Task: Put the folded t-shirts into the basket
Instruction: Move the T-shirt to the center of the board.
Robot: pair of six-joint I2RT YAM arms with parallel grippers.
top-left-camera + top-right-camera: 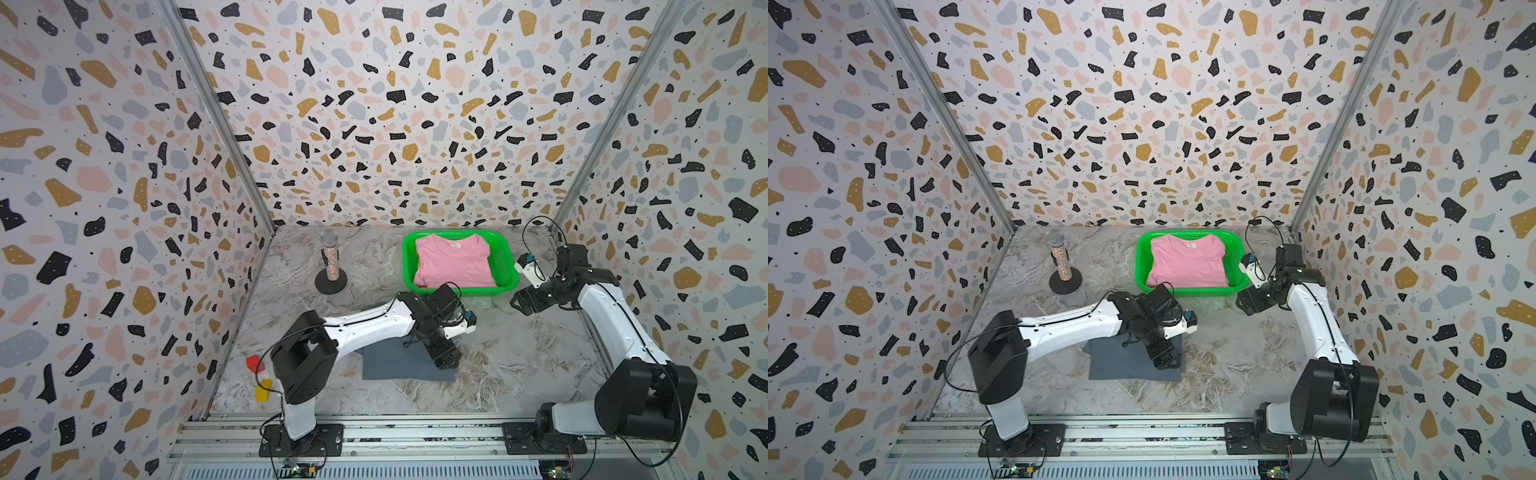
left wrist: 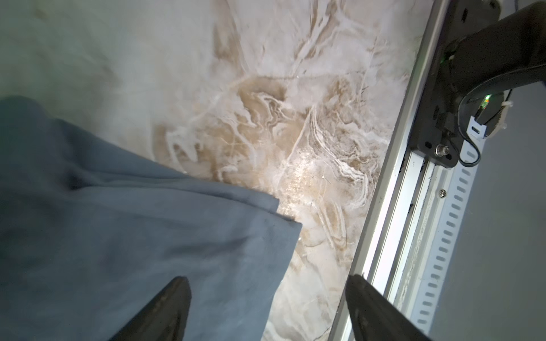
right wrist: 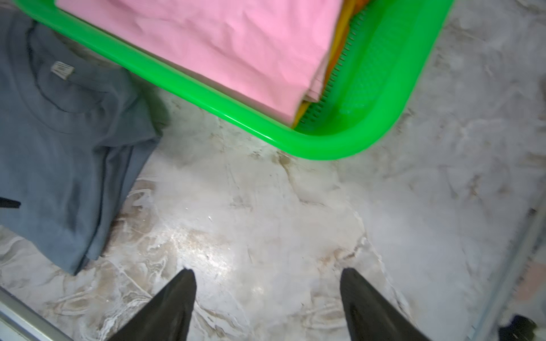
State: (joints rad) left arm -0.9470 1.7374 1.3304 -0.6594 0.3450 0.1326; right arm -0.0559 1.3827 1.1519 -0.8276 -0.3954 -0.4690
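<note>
The green basket (image 1: 461,291) (image 1: 1183,291) stands at the back right of the table, with a folded pink t-shirt (image 1: 453,259) (image 1: 1187,262) on top inside it. In the right wrist view, yellow and orange cloth edges (image 3: 334,59) show under the pink t-shirt (image 3: 221,44) in the basket (image 3: 325,147). A folded grey-blue t-shirt (image 1: 395,368) (image 1: 1121,368) (image 3: 59,133) lies flat on the table in front of the basket. My left gripper (image 1: 446,361) (image 2: 269,280) hangs open over the right edge of the grey-blue t-shirt (image 2: 133,236), holding nothing. My right gripper (image 1: 521,303) (image 3: 266,273) is open and empty above bare table, by the basket's near right corner.
A microphone on a round black stand (image 1: 330,259) stands at the back left. A red block (image 1: 254,363) and a yellow block (image 1: 264,390) sit by the left wall. An aluminium rail (image 1: 374,432) with both arm bases runs along the front edge. Patterned walls close three sides.
</note>
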